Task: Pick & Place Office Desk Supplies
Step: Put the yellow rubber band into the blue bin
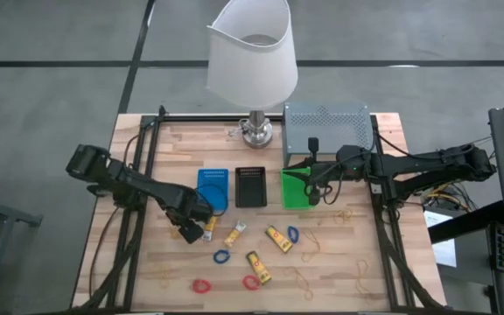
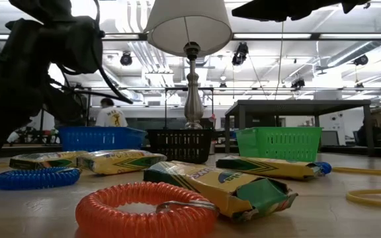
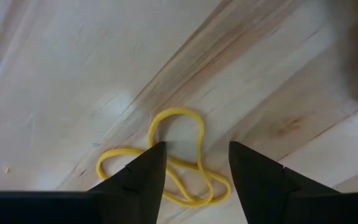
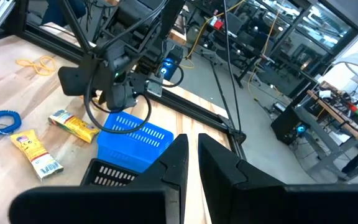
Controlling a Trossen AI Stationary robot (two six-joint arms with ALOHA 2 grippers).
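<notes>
Pick step, grasp not yet made. Left pincer (image 3: 193, 180) hangs low over a thin yellow rubber band (image 3: 166, 162) lying twisted in loops on the pale, grained worktop (image 3: 55, 81), beside the blue tray (image 1: 212, 186); fingers spread, straddling a strand, holding nothing. Next move likely calls for closing squarely on the limp, flat band. Right pincer (image 4: 191, 158), clenched and empty, waits over the green tray (image 1: 297, 190).

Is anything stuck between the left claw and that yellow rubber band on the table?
Nothing visible is. The left claw hangs open right over the rubber band, one finger on each side of its loops, with only bare wooden table around it.
</notes>
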